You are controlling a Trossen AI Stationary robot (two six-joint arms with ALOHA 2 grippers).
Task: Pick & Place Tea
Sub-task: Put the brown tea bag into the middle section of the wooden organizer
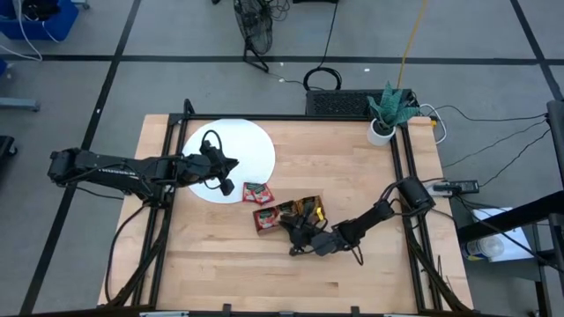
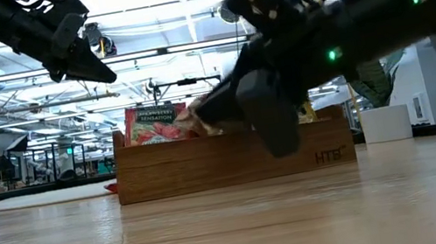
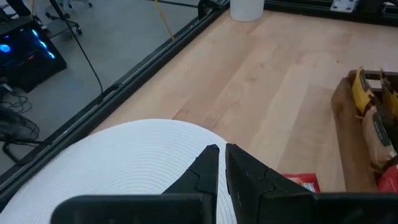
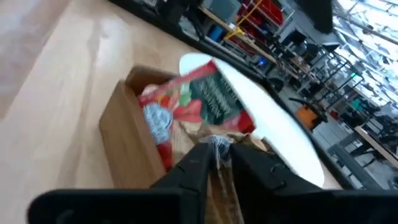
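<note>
Wooden tray [image 1: 289, 216] sits mid-table, just right of the white disc [image 1: 231, 159]. The tray holds several sachets [image 4: 208, 102]: red ones upright at its left end, orange-yellow ones [image 3: 362, 93] further along. Two red sachets lie flat on the table at the disc's near-right edge, between disc and tray.

Right gripper [image 4: 219, 155] is down at the tray's near side, fingers narrowly parted around the edge of a crinkled pale sachet [image 4: 216, 144] in the tray. Whether this counts as a firm grip cannot be told; the gap looks slight and the sachet is not lifted clear.

Left gripper [image 3: 221, 163] hovers over the disc's right part, fingers nearly closed, holding nothing visible.

Progress, judged: early. The disc carries no sachet that can be seen; the two loose red sachets are beside it, not clearly on it. Most tea remains in the tray. Remaining work: extract sachets one at a time and place them, presumably on the disc.
</note>
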